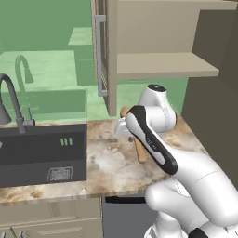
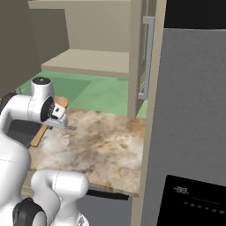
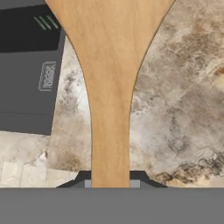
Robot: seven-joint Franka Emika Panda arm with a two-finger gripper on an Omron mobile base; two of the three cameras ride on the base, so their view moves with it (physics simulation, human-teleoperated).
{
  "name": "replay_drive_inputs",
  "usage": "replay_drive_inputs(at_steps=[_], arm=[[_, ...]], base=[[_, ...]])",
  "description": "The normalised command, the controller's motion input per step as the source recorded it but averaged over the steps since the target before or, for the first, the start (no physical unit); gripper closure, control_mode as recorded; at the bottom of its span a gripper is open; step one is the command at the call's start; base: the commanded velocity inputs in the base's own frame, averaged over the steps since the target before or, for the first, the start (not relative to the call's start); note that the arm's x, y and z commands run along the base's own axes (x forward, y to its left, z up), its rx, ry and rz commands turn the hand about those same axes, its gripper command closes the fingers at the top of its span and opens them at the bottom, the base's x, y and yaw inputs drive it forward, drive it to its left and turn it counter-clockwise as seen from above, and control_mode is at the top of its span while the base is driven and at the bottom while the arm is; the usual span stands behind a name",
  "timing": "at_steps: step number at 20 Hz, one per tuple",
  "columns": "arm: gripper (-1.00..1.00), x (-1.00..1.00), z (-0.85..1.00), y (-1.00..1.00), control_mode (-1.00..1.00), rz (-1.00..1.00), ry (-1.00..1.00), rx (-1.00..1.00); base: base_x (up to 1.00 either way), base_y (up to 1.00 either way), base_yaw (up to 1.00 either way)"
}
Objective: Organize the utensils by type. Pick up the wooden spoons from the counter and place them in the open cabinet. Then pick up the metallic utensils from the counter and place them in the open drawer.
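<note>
The marbled counter (image 1: pixel 111 162) runs between a dark sink (image 1: pixel 42 153) on the left and a tall grey appliance (image 2: pixel 190 132) on the right. The open cabinet (image 1: pixel 162 65) hangs directly above.

The gripper (image 3: pixel 111 183) is closed on the handle of the large wooden spoon (image 3: pixel 111 87), holding it well above the stone; the bowl points away from the hand.

Recommended procedure: lift straight up before moving toward the shelf (image 2: pixel 88 62), keeping the grip firm, since the long spoon could pivot.

Obstructions: the swung-out cabinet door (image 1: pixel 104 56) with its bar handle (image 1: pixel 100 56), and the shelf's front edge. The faucet (image 1: pixel 14 102) stands well apart.
</note>
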Motion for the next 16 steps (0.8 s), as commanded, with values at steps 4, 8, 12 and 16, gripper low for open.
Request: replay_drive_inputs(at_steps=[4, 8, 12, 16], arm=[[1.0, -0.02, 0.31, -0.2, -1.0, 0.18, -0.09, 0.14], [1.0, -0.01, 0.3, -0.16, -1.0, 0.28, -0.02, 0.0], [1.0, 0.0, 0.32, -0.13, -1.0, 0.51, 0.0, -0.11], [1.0, -0.01, 0.32, -0.11, -1.0, 0.53, -0.01, -0.26]], base=[[0.0, 0.0, 0.0], [0.0, 0.0, 0.0], [0.0, 0.0, 0.0], [0.0, 0.0, 0.0]])
